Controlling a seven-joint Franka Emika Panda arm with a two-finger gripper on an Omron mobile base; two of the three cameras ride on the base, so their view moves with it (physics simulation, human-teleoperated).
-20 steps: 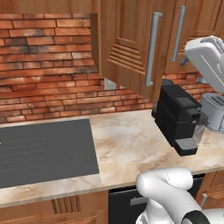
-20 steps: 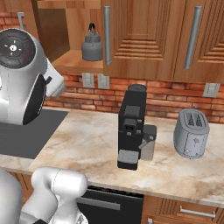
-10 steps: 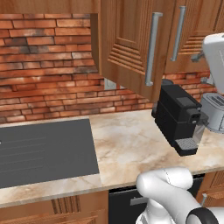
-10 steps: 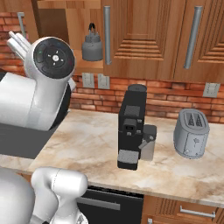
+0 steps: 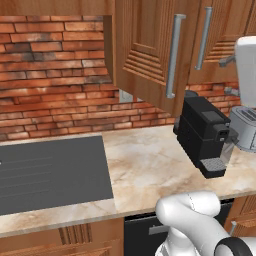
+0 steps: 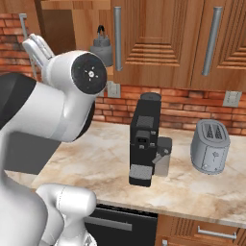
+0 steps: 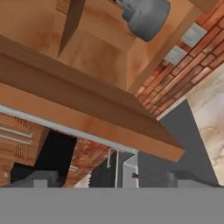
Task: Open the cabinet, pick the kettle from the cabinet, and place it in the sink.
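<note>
With the cabinet (image 6: 158, 43) door swung wide, the gripper (image 7: 113, 177), jaws spread and empty, must next rise and reach in for the kettle (image 6: 102, 47).

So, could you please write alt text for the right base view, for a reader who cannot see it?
A grey kettle stands inside the open wooden wall cabinet, and the robot's white arm fills the left foreground. On the marble counter below stand a black coffee machine and a grey toaster, against a red brick wall.
</note>
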